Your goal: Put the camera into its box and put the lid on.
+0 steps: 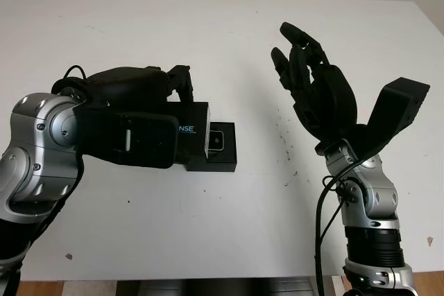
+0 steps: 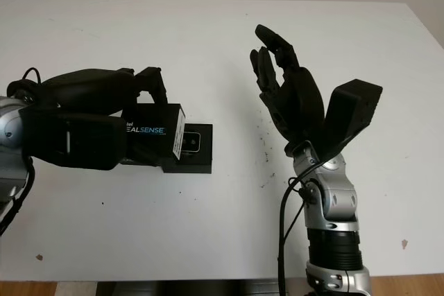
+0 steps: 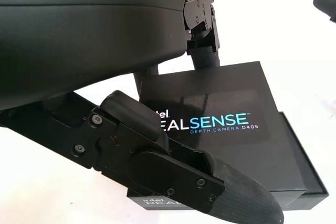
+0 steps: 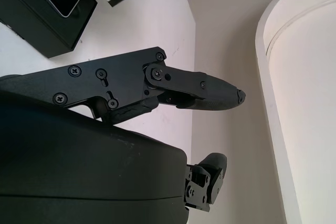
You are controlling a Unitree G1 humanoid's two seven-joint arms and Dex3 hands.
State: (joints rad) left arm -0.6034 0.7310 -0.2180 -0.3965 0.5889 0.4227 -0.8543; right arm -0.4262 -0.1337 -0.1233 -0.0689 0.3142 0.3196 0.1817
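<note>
**Left wrist view: lid held over the box**

Left wrist view showed fingers (image 3: 210, 182) of the left hand (image 1: 132, 116) curled around the black lid (image 3: 210, 114), one finger along its near edge and another against its far edge. The lid's top carried the words "REALSENSE DEPTH CAMERA D405". It sat partly over the box (image 3: 302, 182), shifted left, so the box's right end stuck out uncovered.

From the head, that open end showed the camera (image 1: 218, 140) lying inside the box (image 1: 225, 157), its small lens face up. The lid (image 2: 156, 133) looked slightly tilted; whether it touched the box rim could not be told. Box and lid sat left of centre on the white table (image 1: 229, 46), about midway between its near and far edges.

The right hand (image 1: 309, 77) was raised above the table right of centre, well apart from the box, open and holding nothing, fingers (image 4: 205, 90) pointing away from the robot.
</note>
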